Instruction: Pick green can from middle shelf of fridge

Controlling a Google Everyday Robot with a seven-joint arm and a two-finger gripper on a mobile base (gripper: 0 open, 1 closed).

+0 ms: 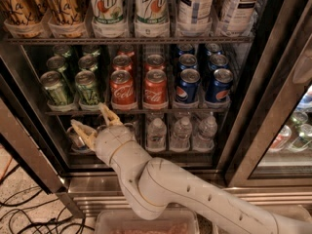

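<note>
The fridge (273, 106) stands open before me with a steel frame and dark inside. Its middle shelf (136, 112) holds lanes of cans. Several green cans stand in the two left lanes; the front ones are a green can (88, 87) and another to its left (55, 88). My gripper (95, 119) is open and empty, its two pale fingers spread just below the shelf's front rail, under the right front green can. It touches no can. The white arm (185, 194) reaches up from the lower right.
Red Coca-Cola cans (155, 87) and blue Pepsi cans (218, 86) fill the other lanes. Tall bottles (106, 9) stand on the rack above. Small water bottles (181, 132) stand below. A second cooler section (292, 135) is at right. Cables (29, 213) lie on the floor.
</note>
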